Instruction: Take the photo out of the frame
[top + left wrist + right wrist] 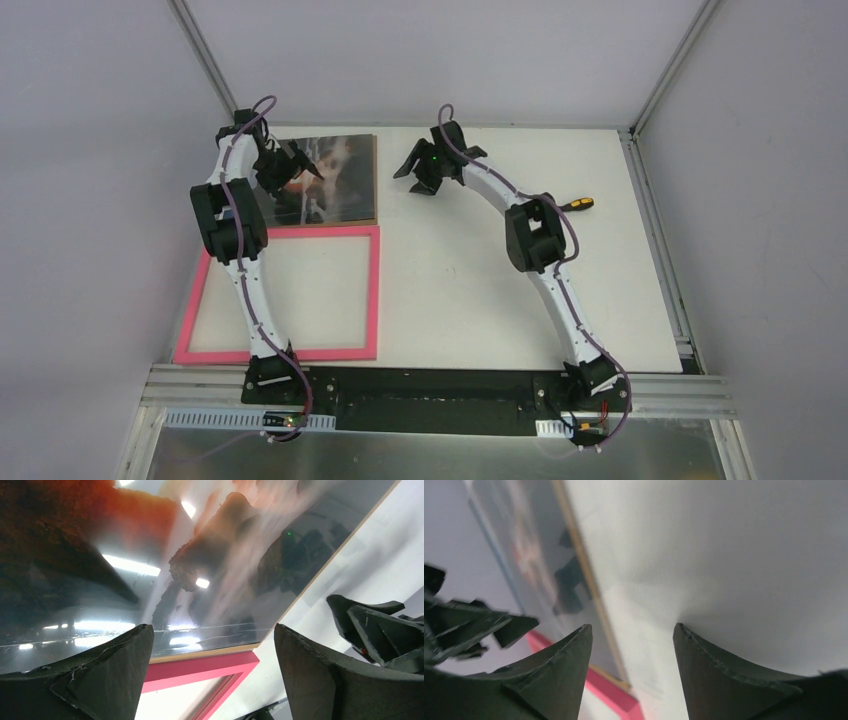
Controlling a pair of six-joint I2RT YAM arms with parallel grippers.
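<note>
A: Where's the photo (340, 185) rn?
B: We see it upper left in top view, lying flat on the white table (480, 290), outside the frame (373, 290). Its near edge runs right along the frame's far bar. In left wrist view the brown backing edge sits against the pink, but we can't tell if they touch.
A: And the frame?
B: Lower left in top view, flat, w/ bare table showing through the opening. The left arm crosses above its left part.
A: Left gripper (308, 166)?
B: Fingers spread wide, nothing between them. We see it over the photo's left half, w/ the glossy dark print filling most of the wrist view. We can't tell whether it contacts the surface.
A: Right gripper (412, 182)?
B: Also spread apart, empty. It's upper centre in top view, over bare table just beside the photo's right edge. In the right wrist view the photo edge and a bit of pink sit at left, blurry.
A: Anything else?
B: A screwdriver (578, 204) w/ yellow-black handle, right of centre, partly hidden behind the right arm, well apart from the photo.
</note>
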